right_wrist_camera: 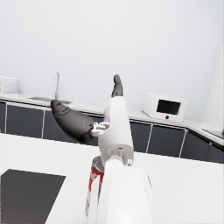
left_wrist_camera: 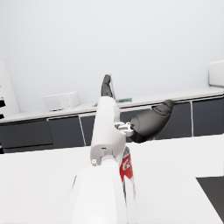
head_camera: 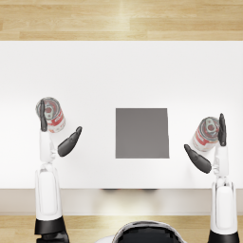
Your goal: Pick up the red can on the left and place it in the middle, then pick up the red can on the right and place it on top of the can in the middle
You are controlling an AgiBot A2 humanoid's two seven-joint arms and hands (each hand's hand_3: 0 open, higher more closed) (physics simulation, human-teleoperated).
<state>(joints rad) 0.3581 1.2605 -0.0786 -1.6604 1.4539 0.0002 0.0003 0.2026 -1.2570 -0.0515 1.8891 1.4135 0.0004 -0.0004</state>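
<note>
Head view: the left hand [head_camera: 57, 130] is raised at the end of its white forearm with fingers spread and nothing held. One dark part points up the table beside the left red can [head_camera: 52, 114], overlapping its outer edge from above, and the other part angles out toward the table's middle. I cannot tell whether the hand touches the can. The can stands upright on the white table [head_camera: 121, 71], well to the left of the dark grey square mat [head_camera: 142, 133].

The right hand [head_camera: 209, 144] mirrors this pose, also spread and holding nothing. One part rises along the outer side of the right red can [head_camera: 206, 134], the other slants inward below it, so the can sits between the two. This can is upright, to the right of the mat and apart from it.

In the left wrist view the left hand [left_wrist_camera: 140, 113] shows spread wide above the forearm, with the red can [left_wrist_camera: 126, 168] partly hidden behind the wrist. In the right wrist view the right hand [right_wrist_camera: 87, 116] is likewise spread, its can [right_wrist_camera: 95, 179] standing beside the forearm, the mat [right_wrist_camera: 26, 192] lying off to one side.
</note>
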